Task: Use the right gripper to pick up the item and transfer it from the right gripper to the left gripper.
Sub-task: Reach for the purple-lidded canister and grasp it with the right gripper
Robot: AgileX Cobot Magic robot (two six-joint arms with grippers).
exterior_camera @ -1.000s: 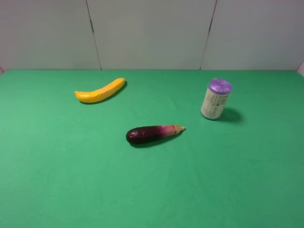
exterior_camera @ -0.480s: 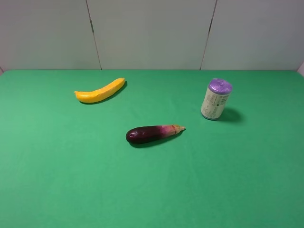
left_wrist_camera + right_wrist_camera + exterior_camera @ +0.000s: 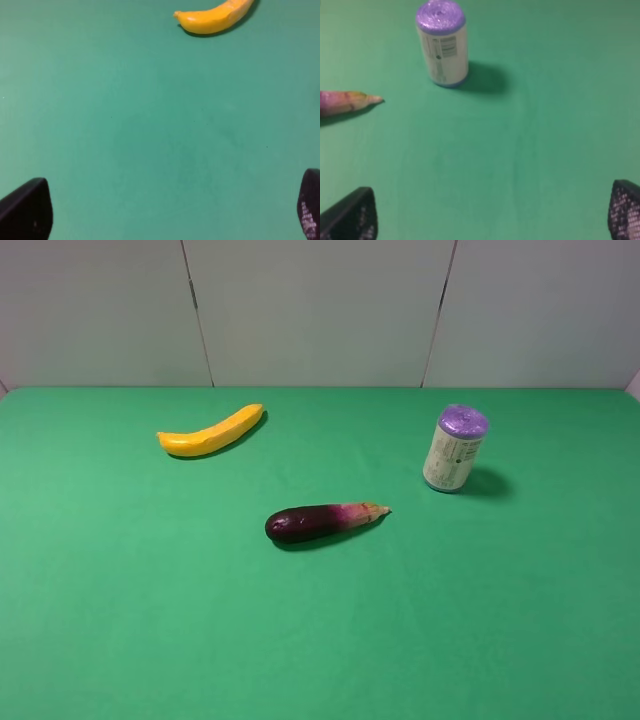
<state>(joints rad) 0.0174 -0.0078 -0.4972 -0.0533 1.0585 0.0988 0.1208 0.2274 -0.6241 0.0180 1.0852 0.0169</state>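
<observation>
The left gripper (image 3: 167, 212) hangs over the green table (image 3: 120, 620), jaws spread wide with nothing between them. The banana (image 3: 212, 430) lies at the left rear. The eggplant (image 3: 322, 521) lies near the centre, stem end pointing right. The can (image 3: 455, 448) stands upright at the right rear, well apart from both; its label print is too small to read. The right gripper (image 3: 487, 212) faces the can, jaws spread wide, empty, well short of it.

Small dark print runs in blocks down the pale label (image 3: 444, 52) of the can (image 3: 455, 452), with a darker patch near its top. The letters are too small and blurred to make out, so no words or numbers can be read.
</observation>
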